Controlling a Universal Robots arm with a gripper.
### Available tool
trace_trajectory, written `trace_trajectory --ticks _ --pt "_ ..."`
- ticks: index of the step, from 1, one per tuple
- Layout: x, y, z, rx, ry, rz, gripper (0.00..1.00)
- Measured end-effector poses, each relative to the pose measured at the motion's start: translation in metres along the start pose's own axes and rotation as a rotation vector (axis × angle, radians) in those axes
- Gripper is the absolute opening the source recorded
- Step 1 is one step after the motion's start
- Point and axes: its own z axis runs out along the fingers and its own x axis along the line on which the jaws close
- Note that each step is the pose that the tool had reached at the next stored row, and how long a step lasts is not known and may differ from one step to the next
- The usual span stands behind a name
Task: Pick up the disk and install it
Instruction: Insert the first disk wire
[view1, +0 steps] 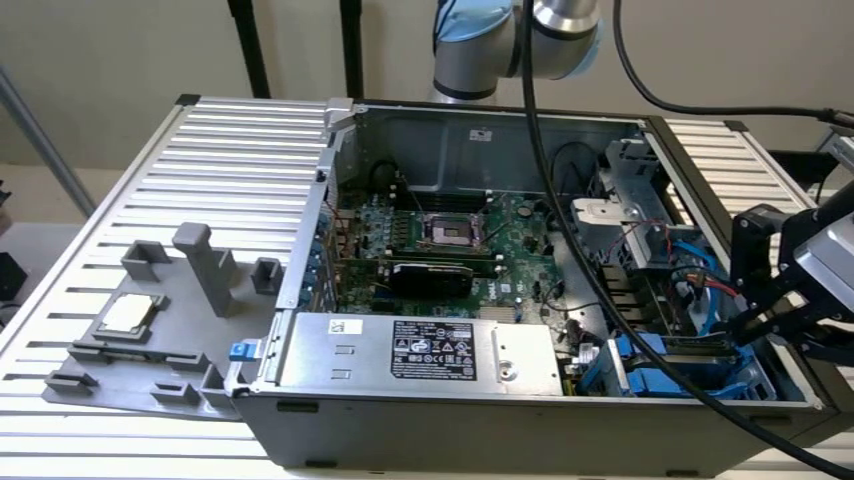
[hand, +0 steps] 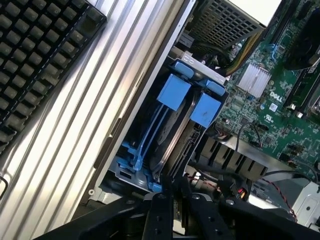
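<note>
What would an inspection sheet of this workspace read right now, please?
Surface: slatted metal table carrying an open computer case.
Job's things: disk stands on edge in the blue drive cage.
Clutter: grey fixture tray holding a CPU chip.
Grippers: gripper at the cage, apparently closed on the disk's near end.
Cables: black cable runs from the arm across the case.
Surroundings: keyboard near the table's slats; black stand legs behind.
</note>
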Motion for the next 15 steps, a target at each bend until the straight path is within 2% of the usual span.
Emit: trace_trajectory --ticks 4,6,8,13,15 --pt "-0.0042 0.0079 -0.0003 -0.0006 -0.0004 0.000 0.16" --pt "-0.0052 0.0102 -0.0003 -0.0034 -0.0018 0.002 0.16" --pt "-0.0057 0.0112 -0.0002 -0.0107 -0.0053 0.009 0.16" --pt "-0.0061 0.0119 0.0007 -0.0376 -0.0193 0.043 0.16" --pt "-0.0060 0.0120 0.0010 -0.0452 -0.0232 0.064 0.16"
